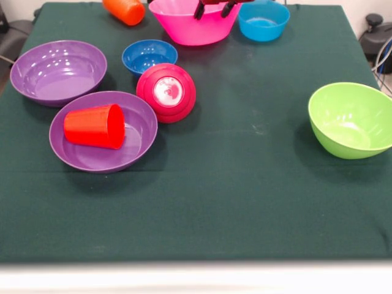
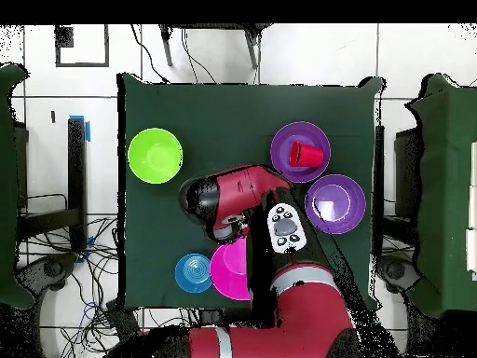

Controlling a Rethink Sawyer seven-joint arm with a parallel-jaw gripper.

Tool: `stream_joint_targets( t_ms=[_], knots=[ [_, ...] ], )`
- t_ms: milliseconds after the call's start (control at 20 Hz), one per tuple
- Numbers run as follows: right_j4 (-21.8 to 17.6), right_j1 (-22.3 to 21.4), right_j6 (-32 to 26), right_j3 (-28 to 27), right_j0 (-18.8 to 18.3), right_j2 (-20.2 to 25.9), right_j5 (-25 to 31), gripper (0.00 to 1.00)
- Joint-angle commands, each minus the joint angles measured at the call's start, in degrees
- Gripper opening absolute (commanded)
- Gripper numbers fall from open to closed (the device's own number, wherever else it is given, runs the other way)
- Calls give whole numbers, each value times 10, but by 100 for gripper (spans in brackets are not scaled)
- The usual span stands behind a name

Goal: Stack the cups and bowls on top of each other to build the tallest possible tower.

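Note:
My gripper (image 1: 213,8) shows only its two dark fingertips at the top edge, apart and empty, just over the big pink bowl (image 1: 195,24). A red cup (image 1: 95,126) lies on its side in the nearer purple bowl (image 1: 138,138). The second purple bowl (image 1: 58,72) stands empty at the left. A small crimson bowl (image 1: 166,92) is tipped with its base towards me, beside a small dark blue bowl (image 1: 149,55). An orange cup (image 1: 124,10) lies at the far edge. A light blue bowl (image 1: 263,21) and a lime green bowl (image 1: 352,119) stand alone. The yellow cup is out of view. No tower stands.
In the overhead view the red arm (image 2: 244,198) covers the table's middle, hiding the gripper and the small bowls. The green bowl (image 2: 155,154), both purple bowls (image 2: 300,138) (image 2: 335,203), the pink bowl (image 2: 229,270) and the light blue bowl (image 2: 193,272) show around it.

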Motion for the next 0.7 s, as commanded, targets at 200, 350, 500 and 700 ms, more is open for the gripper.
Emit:
stream_joint_targets(
  t_ms=[200, 350, 500, 700],
  knots=[
    [3, 20, -69, -17, -5, 46, 60, 100],
    [4, 19, -70, -16, -6, 47, 63, 100],
    [2, 19, -70, -14, -7, 46, 65, 100],
    [0, 20, -70, -17, -7, 44, 70, 100]
  ],
)
